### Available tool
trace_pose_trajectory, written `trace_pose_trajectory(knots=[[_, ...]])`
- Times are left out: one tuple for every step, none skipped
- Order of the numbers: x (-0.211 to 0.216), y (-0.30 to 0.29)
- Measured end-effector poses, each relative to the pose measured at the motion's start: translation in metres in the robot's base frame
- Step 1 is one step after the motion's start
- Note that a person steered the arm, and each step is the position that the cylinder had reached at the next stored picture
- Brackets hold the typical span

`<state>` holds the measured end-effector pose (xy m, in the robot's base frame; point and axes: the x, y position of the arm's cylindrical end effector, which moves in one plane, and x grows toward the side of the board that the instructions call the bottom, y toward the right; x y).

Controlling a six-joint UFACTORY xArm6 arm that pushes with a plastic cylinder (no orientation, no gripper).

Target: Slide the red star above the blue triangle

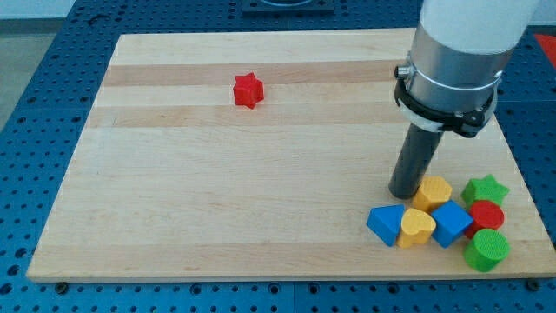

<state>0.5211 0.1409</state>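
Observation:
The red star point(248, 89) lies alone on the wooden board point(217, 200), toward the view's top, left of centre. The blue triangle point(385, 223) lies at the view's bottom right, at the left end of a cluster of blocks. My tip point(405, 194) rests on the board just above the blue triangle and just left of a yellow block point(433, 191). The tip is far to the right of and below the red star.
The cluster at the bottom right also holds a yellow heart point(417, 228), a blue cube point(451, 223), a red cylinder point(486, 216), a green star point(486, 189) and a green cylinder point(486, 250). The board's right edge runs just past them.

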Motion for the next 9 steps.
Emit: trace_pose_trajectory(knots=[[0.0, 0.01], [0.0, 0.022], [0.0, 0.026], [-0.018, 0.024], [-0.093, 0.021], [-0.178, -0.004], [-0.243, -0.052], [-0.253, -0.149], [-0.224, -0.219]])
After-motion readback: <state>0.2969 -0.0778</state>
